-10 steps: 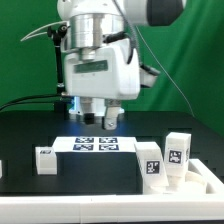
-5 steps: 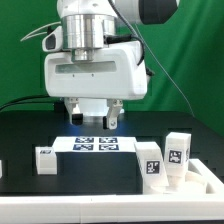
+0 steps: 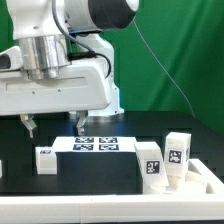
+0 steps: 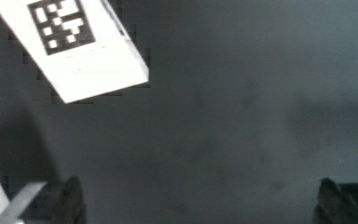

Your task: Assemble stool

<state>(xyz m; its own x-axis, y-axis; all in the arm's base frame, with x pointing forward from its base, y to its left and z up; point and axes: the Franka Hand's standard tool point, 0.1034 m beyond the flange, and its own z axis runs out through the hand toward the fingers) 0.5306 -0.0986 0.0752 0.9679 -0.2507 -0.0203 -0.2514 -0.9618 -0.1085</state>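
Note:
My gripper [image 3: 55,126] hangs open and empty over the black table, just above and behind a small white stool leg [image 3: 45,160] with a tag on it. In the wrist view a white tagged leg [image 4: 78,45] lies ahead of the gripper [image 4: 202,205], well clear of the two dark fingertips [image 4: 51,200]; only bare table lies between them. Two more tagged legs [image 3: 152,165] [image 3: 178,150] stand at the exterior view's right. The round seat disc is at the exterior view's lower right.
The marker board [image 3: 96,145] lies flat at mid-table, just right of my gripper. A white border rail [image 3: 205,180] runs along the exterior view's right front. A white piece [image 3: 2,170] shows at the left edge. A green backdrop stands behind.
The arm has swung from above the marker board toward the exterior view's left, and now hangs over the lone leg. The jaws stay open and the parts have not moved.

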